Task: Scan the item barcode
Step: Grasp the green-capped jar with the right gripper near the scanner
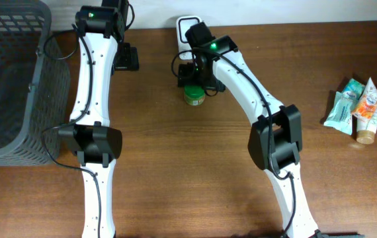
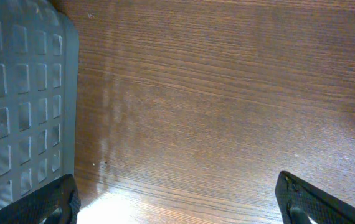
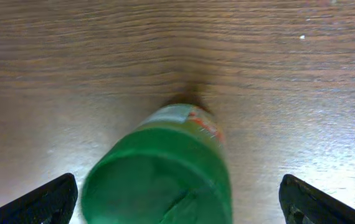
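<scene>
Brown wooden tabletop (image 1: 175,165) carries a grey mesh basket (image 1: 10,79) at its left edge and a cluster of packets (image 1: 364,109) at far right. Right gripper (image 3: 177,202) hangs with jaws spread wide over the green-lidded jar (image 3: 162,168), which stands on the wood between its fingers (image 3: 47,199), touching neither; left gripper (image 2: 177,202) is equally wide, holding nothing, just beside the basket wall.

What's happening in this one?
The right end effector hangs open over a green-capped jar standing on the table, jaws either side of it but not gripping. A white device, probably the scanner, sits just behind. The left end effector is open over bare wood beside the grey basket. More packets wait at the far right.
</scene>
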